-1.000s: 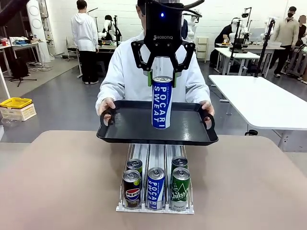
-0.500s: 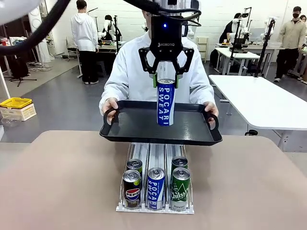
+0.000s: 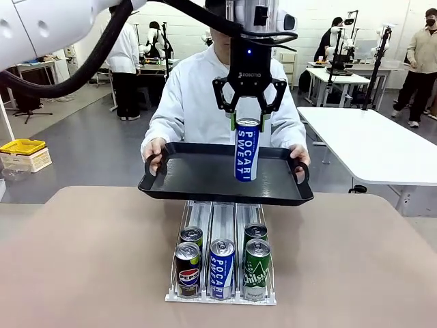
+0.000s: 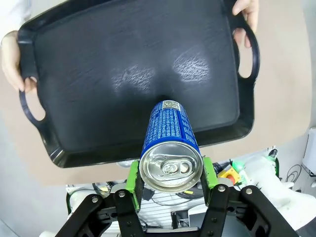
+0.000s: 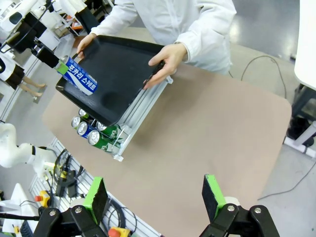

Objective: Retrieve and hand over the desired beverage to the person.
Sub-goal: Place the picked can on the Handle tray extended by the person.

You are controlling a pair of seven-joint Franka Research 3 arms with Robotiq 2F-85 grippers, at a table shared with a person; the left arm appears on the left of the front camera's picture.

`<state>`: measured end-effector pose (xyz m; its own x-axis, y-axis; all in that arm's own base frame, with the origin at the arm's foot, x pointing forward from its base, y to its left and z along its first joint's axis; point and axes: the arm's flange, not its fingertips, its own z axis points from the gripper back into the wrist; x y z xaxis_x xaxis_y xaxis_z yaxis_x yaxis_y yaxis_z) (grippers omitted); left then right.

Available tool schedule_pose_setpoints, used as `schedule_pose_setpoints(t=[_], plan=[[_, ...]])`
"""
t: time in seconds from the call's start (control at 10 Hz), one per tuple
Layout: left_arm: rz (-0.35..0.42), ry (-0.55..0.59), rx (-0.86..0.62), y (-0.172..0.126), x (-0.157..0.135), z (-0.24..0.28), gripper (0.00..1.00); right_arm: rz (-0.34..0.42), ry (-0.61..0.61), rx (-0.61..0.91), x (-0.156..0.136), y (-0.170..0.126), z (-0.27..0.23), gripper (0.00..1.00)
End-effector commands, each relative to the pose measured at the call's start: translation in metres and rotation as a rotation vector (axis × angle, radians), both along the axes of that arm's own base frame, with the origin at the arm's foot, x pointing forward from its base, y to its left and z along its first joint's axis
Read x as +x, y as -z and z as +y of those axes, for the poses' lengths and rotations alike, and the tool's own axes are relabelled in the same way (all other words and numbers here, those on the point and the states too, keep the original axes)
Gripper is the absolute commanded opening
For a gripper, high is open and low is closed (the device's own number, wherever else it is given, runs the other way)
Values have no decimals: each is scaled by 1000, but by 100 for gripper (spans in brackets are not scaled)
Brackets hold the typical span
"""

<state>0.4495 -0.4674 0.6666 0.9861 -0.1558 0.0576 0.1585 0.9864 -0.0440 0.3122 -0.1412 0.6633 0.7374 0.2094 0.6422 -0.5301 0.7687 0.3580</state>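
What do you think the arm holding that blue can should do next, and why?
Probably ease the can straight down until it stands on the tray. The left gripper grips it near the top, upright, over the tray's middle, and the person holds the tray level with both hands. Whether its base touches yet, I cannot tell.

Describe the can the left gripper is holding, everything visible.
The can is tall, slim and blue, with white Pocari Sweat lettering and a silver top whose tab is unopened. It hangs upright, pinched near its rim by the left gripper. Its base is over the black tray the person holds; whether it touches the tray is unclear.
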Motion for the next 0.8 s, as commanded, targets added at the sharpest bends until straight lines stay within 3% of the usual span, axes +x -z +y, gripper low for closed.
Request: schedule_pose_setpoints(t=[0.0, 0.7], plan=[[-35, 20, -27, -11, 20, -13, 58, -10, -9, 16, 2, 0, 1, 100], [9, 35, 25, 24, 37, -23, 58, -10, -9, 16, 2, 0, 1, 100]])
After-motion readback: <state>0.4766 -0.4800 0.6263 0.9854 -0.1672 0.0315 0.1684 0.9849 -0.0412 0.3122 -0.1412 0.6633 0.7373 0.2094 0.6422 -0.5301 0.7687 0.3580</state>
